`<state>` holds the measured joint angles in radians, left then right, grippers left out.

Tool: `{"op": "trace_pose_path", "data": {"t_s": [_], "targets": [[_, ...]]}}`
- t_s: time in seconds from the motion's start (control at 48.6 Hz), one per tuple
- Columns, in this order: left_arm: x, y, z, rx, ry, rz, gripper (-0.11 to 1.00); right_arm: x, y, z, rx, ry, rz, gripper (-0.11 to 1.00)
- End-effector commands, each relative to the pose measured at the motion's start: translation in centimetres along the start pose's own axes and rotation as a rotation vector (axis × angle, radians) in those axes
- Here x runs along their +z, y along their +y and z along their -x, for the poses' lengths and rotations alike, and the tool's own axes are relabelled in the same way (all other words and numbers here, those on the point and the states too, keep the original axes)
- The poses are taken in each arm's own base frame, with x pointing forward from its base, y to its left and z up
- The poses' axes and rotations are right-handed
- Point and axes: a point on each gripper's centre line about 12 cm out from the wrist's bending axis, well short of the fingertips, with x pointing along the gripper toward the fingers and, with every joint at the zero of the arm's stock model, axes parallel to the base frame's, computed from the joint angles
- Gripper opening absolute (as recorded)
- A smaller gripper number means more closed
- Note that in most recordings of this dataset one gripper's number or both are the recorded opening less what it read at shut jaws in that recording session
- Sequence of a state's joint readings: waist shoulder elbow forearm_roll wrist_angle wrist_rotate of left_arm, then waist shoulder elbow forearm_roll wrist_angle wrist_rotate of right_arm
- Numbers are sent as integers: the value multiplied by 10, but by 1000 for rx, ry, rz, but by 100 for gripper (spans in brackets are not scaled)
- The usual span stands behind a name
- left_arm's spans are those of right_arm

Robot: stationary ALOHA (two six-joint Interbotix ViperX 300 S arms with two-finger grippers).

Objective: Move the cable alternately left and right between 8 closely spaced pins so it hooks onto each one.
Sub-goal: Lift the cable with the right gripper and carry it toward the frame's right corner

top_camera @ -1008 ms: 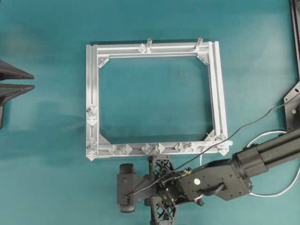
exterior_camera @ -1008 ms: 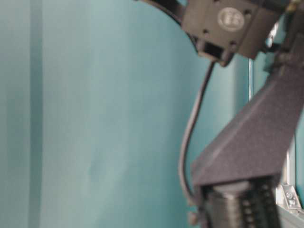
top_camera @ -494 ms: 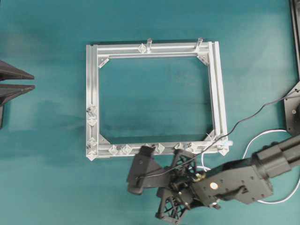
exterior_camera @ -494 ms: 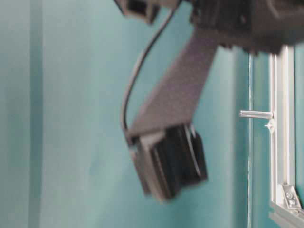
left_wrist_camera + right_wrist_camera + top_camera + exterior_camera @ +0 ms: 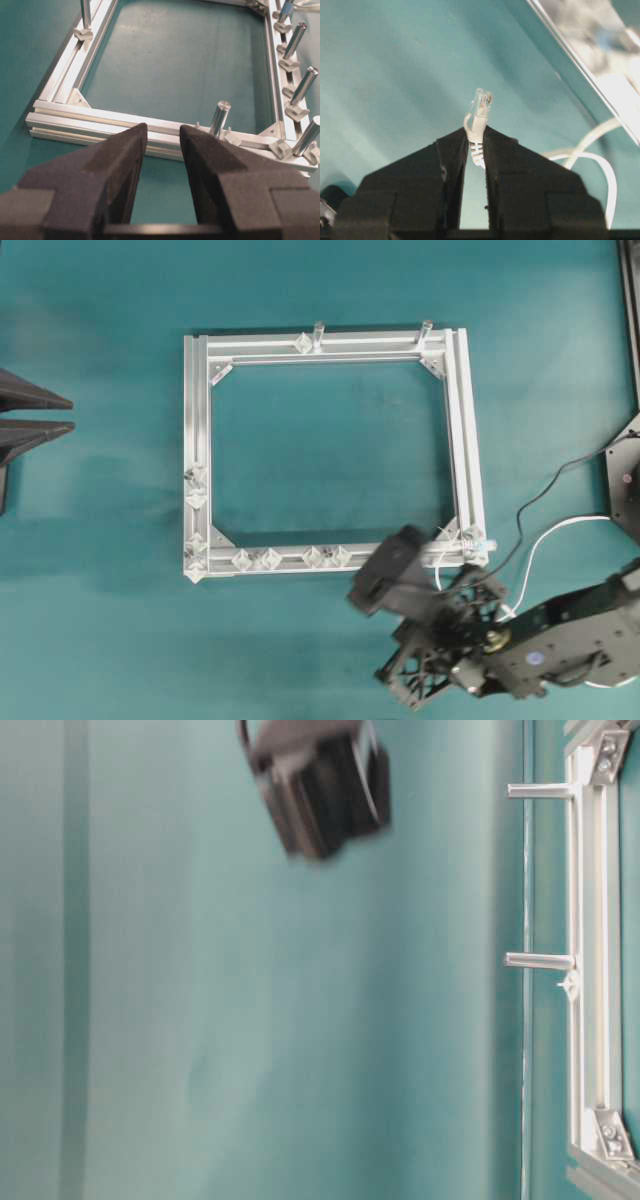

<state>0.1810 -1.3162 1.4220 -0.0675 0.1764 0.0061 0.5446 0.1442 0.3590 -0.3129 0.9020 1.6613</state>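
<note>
The silver frame [image 5: 197, 410] lies flat on the teal table. Whitish pins sit in pairs on its near rail [image 5: 256, 559] [image 5: 327, 556] and on its left rail [image 5: 195, 487]. My right gripper [image 5: 437, 638] hangs just outside the frame's near right corner. In the right wrist view the right gripper [image 5: 475, 137] is shut on the cable's ribbed end, with the clear plug [image 5: 481, 107] sticking out past the fingertips. The white cable [image 5: 560, 525] loops away to the right. My left gripper [image 5: 60, 412] rests at the table's left edge. The left gripper [image 5: 163, 135] is open and holds nothing.
Two upright grey posts [image 5: 318, 333] [image 5: 425, 330] stand on the far rail, and the table-level view shows both of these posts [image 5: 540, 960]. A black arm base [image 5: 625, 470] sits at the right edge. The left wrist view shows pins [image 5: 296, 113] down the frame's right side.
My right arm has swung to the right along the near rail, from below its middle to below the near right corner, turning as it went. The left gripper has not moved.
</note>
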Motion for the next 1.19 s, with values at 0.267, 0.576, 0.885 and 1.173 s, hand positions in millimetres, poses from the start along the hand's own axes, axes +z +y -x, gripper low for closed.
{"op": "trace_pose_path", "data": {"t_s": [0.267,0.576,0.885,1.173], "targets": [[4,0,0,2,-11,-3,38,4,-28,30,-22,-24,-181,12],[4,0,0,2,-11,-1,38,21,-32,30,-29,-39,-302,12],[4,0,0,2,-11,0,38,39,-38,25,-48,-51,-365,12],[4,0,0,2,-11,-1,38,49,-47,19,-80,-58,-395,12]]}}
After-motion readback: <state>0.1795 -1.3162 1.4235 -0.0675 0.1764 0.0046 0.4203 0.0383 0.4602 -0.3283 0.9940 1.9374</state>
